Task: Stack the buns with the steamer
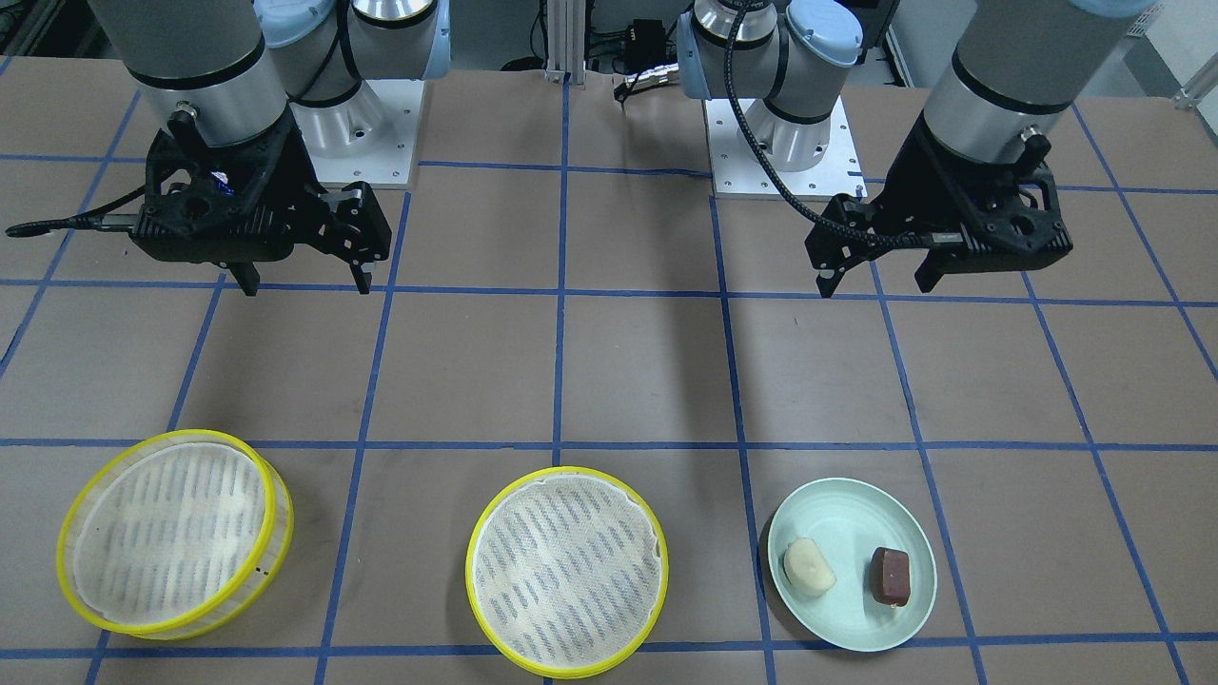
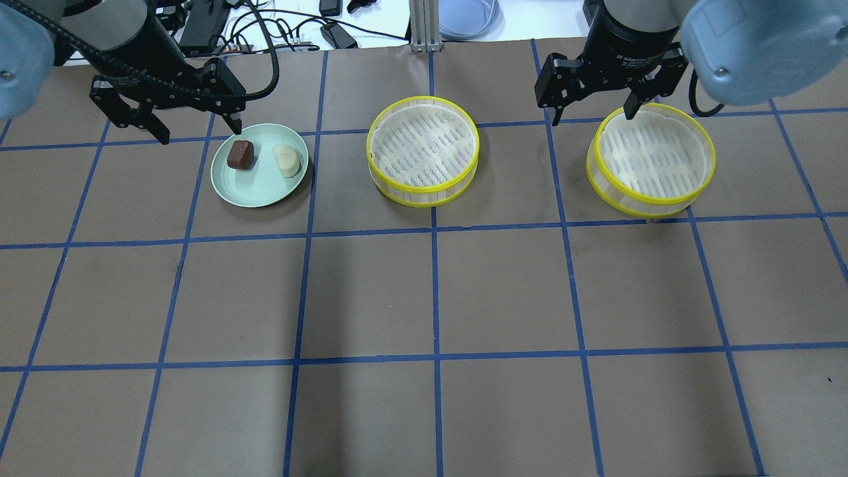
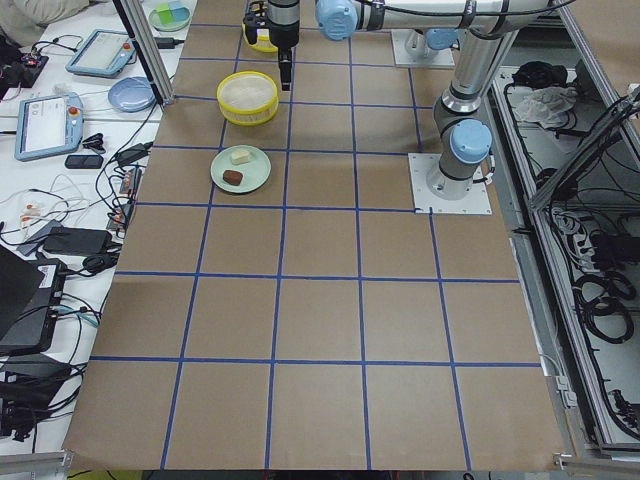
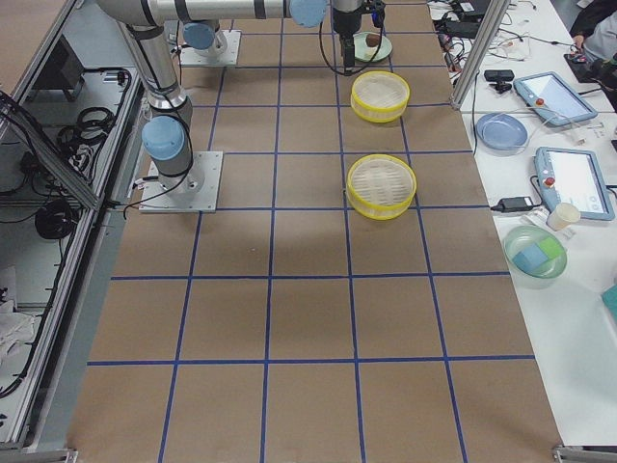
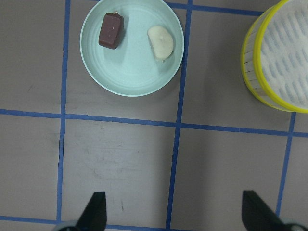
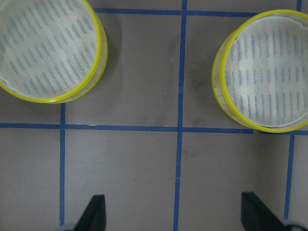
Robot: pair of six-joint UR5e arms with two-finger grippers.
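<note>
No step of the stacking is done yet. Both buns lie on the pale-green plate (image 1: pixel 847 514), side by side but not touching. The cream bun (image 1: pixel 809 568) is on the half toward the steamer tiers, and the reddish-brown bun (image 1: pixel 892 576) is on the other half.

The nearer steamer tier (image 1: pixel 566 571) stands beside the plate on the robot's right. The second tier (image 1: pixel 171 533) is beyond it, well apart from the plate. Both show only their white mesh liners.

The left hand (image 1: pixel 877 283) hangs above the table, back from the plate toward the robot's base, with its fingers spread and nothing between them. The right hand (image 1: pixel 306 283) is likewise open and empty, far from the plate and high above the table, back from the gap between the two tiers.

The step in hand looks like the first pick. The left hand would need to travel out over the plate and come down astride one bun. It should close gently without nudging the other bun or catching the plate's rim.
</note>
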